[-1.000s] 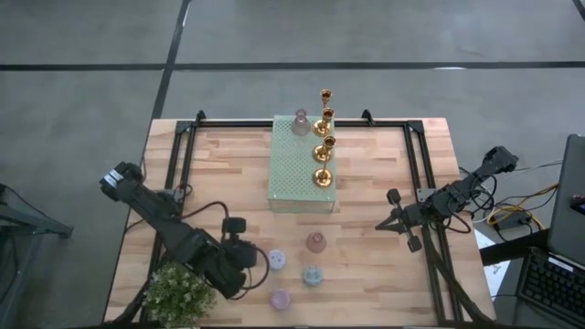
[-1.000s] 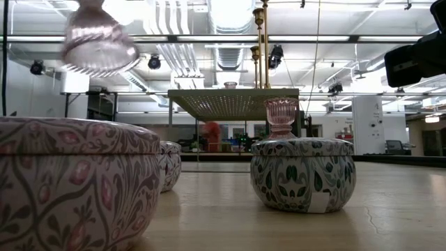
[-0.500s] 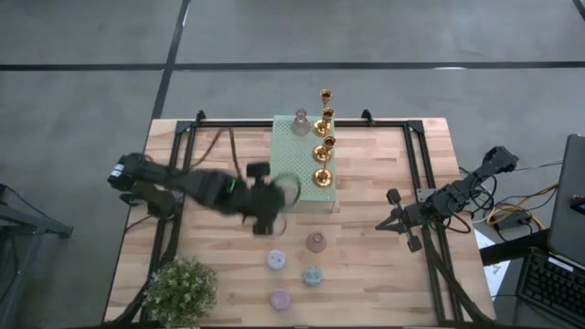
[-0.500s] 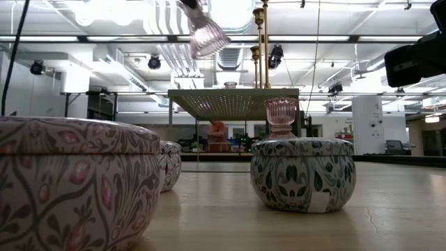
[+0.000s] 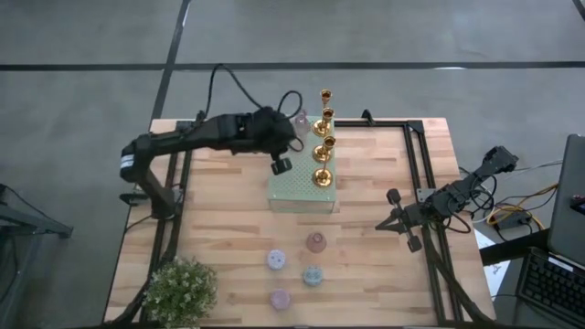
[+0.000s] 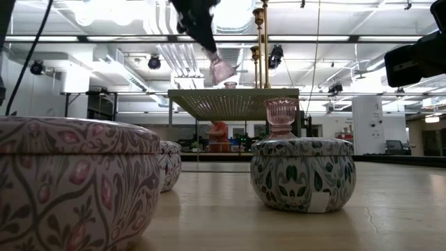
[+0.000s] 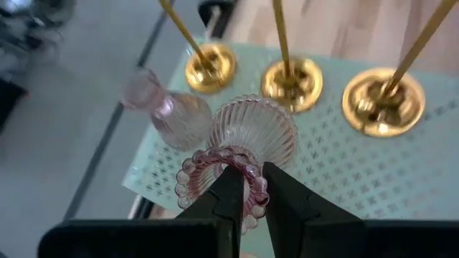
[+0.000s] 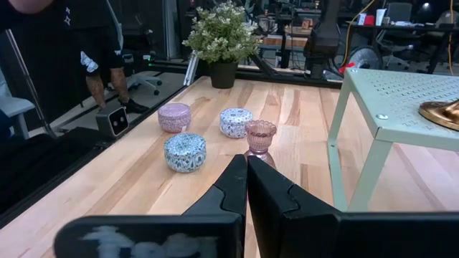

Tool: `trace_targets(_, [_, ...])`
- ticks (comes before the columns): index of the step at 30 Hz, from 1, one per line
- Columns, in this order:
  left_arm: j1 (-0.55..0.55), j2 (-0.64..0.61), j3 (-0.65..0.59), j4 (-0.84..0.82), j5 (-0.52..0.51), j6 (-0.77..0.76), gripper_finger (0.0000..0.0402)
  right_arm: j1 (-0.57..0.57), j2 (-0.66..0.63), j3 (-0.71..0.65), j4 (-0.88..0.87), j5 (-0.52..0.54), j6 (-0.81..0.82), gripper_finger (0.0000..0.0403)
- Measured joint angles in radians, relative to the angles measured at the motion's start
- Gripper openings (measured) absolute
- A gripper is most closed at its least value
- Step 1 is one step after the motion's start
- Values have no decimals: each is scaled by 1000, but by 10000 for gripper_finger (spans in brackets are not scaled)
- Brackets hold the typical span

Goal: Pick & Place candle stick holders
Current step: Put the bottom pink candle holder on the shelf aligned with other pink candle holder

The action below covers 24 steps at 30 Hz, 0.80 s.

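Note:
My left gripper (image 5: 287,139) hangs over the far left corner of the pale green perforated block (image 5: 297,183), shut on a pink ribbed glass candle stick holder (image 7: 252,132). A second pink glass holder (image 7: 161,109) and several gold holders (image 5: 321,175) stand by their bases on the block. A third pink holder (image 6: 281,117) stands on the bare table top behind the squat floral round ones. My right gripper (image 5: 388,222) waits shut at the table's right side. My left gripper holds the pink holder by its beaded rim (image 7: 252,188), the rim's wall pinched between the two fingers, one finger in the cup's mouth and one outside. The fingers slant down from the table's left. The holder hangs clear of the block, ribbed foot pointing away and down.
Three squat floral round holders (image 5: 276,260) (image 5: 312,275) (image 5: 280,299) sit near the front edge. A leafy potted plant (image 5: 181,291) stands at the near left corner. A black frame (image 5: 413,155) runs along the table's sides. A person (image 8: 79,43) stands beyond the table.
My left gripper has swung from the near left corner beside the plant toward the far edge, rising a little and rolling its wrist, and now hangs over the block. The pink holder has travelled with it, lifted clear the whole way.

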Motion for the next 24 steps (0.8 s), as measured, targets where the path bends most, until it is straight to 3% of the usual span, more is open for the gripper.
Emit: trace_targets(24, [31,148,1,52,1,130,46,0,0,0,0,0,0,8])
